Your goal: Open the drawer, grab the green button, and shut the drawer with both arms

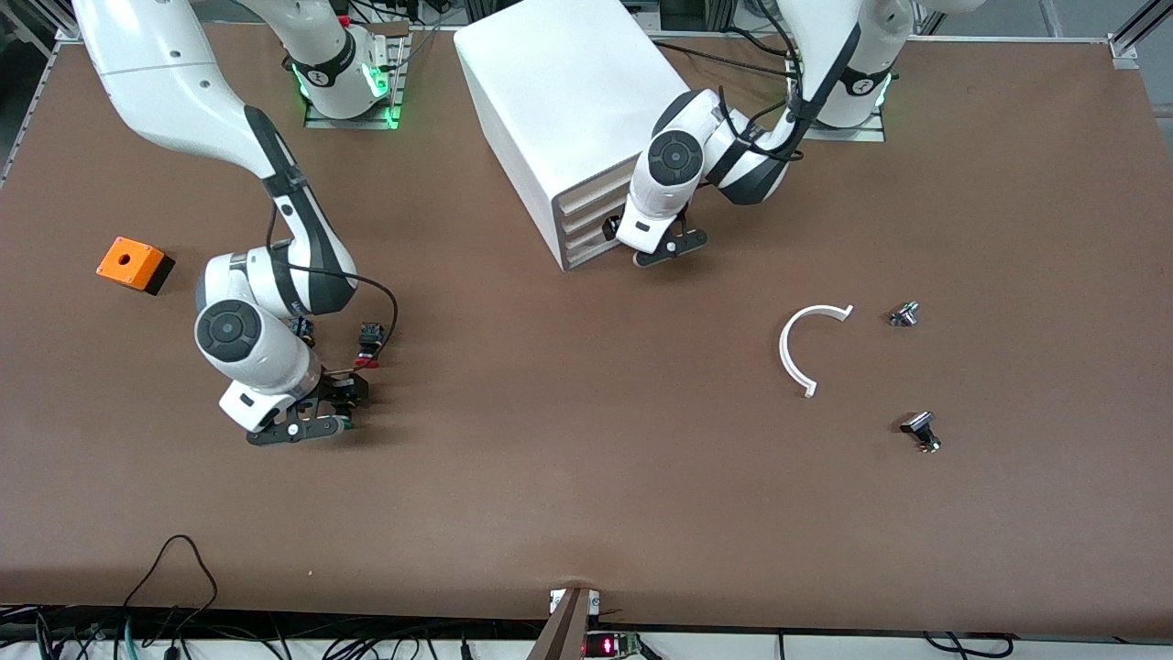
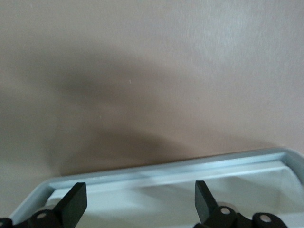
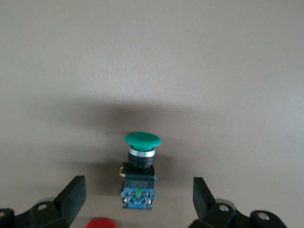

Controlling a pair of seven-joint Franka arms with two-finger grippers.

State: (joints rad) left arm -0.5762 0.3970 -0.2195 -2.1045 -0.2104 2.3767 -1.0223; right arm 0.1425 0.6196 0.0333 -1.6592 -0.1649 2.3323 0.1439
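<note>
The white cabinet point(image 1: 559, 101) stands between the arms' bases. Its lowest drawer point(image 1: 591, 256) shows in the left wrist view as a white tray with a pale rim point(image 2: 166, 169). My left gripper point(image 1: 669, 247) is at the drawer's front, open and empty over the tray point(image 2: 138, 187). The green-capped button point(image 3: 140, 166) lies on its side on the table in the right wrist view. My right gripper point(image 3: 137, 181) is open around the button's black body without touching it. In the front view this gripper point(image 1: 321, 412) is low over the table toward the right arm's end, and the green cap is mostly hidden.
A red-capped button point(image 1: 367, 360) lies beside the right gripper; its cap shows in the right wrist view point(image 3: 97, 223). An orange box point(image 1: 135, 263) sits at the right arm's end. A white curved piece point(image 1: 794, 371) and two small dark parts point(image 1: 904, 314) point(image 1: 921, 429) lie toward the left arm's end.
</note>
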